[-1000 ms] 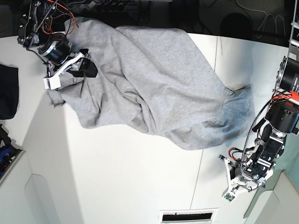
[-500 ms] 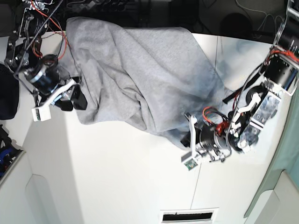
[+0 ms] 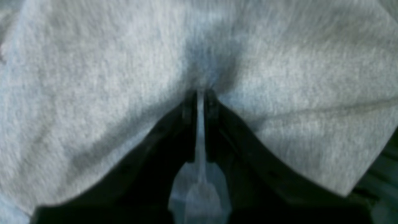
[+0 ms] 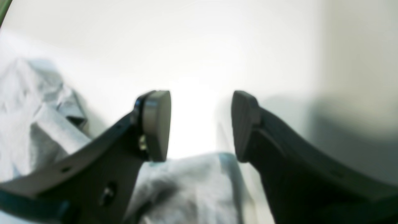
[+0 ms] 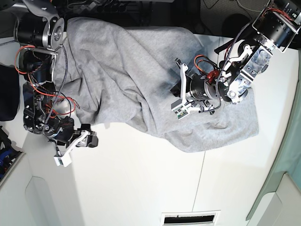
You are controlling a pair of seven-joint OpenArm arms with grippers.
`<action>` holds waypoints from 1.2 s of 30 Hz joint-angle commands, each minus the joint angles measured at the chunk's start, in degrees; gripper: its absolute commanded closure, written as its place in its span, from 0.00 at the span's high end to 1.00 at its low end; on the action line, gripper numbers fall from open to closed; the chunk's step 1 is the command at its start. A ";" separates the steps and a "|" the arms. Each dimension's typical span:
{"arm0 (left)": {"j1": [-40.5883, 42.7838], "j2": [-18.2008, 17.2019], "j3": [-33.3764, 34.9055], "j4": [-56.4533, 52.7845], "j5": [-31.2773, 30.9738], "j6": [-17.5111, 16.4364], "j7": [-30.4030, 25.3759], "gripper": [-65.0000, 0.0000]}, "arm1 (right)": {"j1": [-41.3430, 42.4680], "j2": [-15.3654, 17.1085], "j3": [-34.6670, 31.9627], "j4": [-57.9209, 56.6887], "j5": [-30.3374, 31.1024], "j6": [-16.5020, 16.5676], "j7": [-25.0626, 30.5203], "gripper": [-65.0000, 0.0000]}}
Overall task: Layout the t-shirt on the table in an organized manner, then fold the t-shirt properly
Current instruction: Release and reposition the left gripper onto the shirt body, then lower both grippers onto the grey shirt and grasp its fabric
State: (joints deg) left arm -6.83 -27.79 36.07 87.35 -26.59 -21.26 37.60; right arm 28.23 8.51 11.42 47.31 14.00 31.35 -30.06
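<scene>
- Left wrist view: the left gripper (image 3: 200, 102) has its dark jaws drawn almost together, with a thin pale sliver of fabric merely showing through the gap between the tips. Heather-grey cloth of the t-shirt (image 3: 93, 77) fills nearly the whole frame around and behind the jaws. The picture is soft, so how far the cloth lies behind the pads is hard to judge.
- Right wrist view: the right gripper (image 4: 200, 124) stands with its jaws well apart and nothing between the pads. Bright white table (image 4: 199, 46) shows through the gap. Rumpled grey t-shirt fabric lies at the left and just below the fingertips, apart from them.
- Base view: the t-shirt (image 5: 131, 75) lies crumpled and spread across the far part of the table (image 5: 141, 179), reaching from the upper left corner to a hem at the right. The left gripper (image 5: 176, 96) sits on the middle of the shirt, its arm coming in from the upper right. The right gripper (image 5: 91, 140) hovers over bare tabletop just beside the shirt's near-left edge. A dark navy cloth (image 5: 8, 94) lies at the left border, apart from the shirt.
</scene>
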 commanded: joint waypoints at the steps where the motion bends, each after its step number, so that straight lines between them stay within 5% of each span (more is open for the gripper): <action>1: -0.55 -0.31 -0.42 0.22 -0.31 0.00 -0.85 0.11 | 0.76 0.81 -2.29 -0.57 0.42 1.09 0.44 0.47; 9: -7.28 6.27 -0.42 -19.26 3.74 0.04 -1.25 0.11 | -2.05 1.29 -19.02 -1.70 5.66 1.84 -1.95 0.47; 15: -12.90 10.05 -0.42 -31.61 3.72 0.46 -1.79 0.11 | -3.69 0.31 -21.68 0.37 9.84 2.95 -6.43 0.47; 22: -16.87 10.88 -0.42 -32.72 3.74 2.05 -2.97 0.11 | -4.28 -0.94 -21.68 3.08 12.57 2.93 -6.38 0.47; 25: -17.97 11.45 -0.42 -32.72 3.72 2.21 -2.43 0.11 | -4.28 -2.08 -21.68 3.08 11.76 2.89 -6.27 0.35; 30: -18.12 11.58 -0.42 -32.70 3.72 2.19 -2.47 0.11 | -4.28 -4.59 -21.66 3.06 7.32 2.71 -2.19 0.00; 36: -18.08 11.32 -2.16 -29.64 3.67 2.16 -2.36 0.11 | -3.93 -4.42 -19.85 5.53 4.52 2.32 1.77 0.00</action>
State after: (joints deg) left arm -23.81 -15.88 34.24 57.25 -23.86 -19.73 34.02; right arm 22.68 3.95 -8.73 51.57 17.76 33.52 -29.58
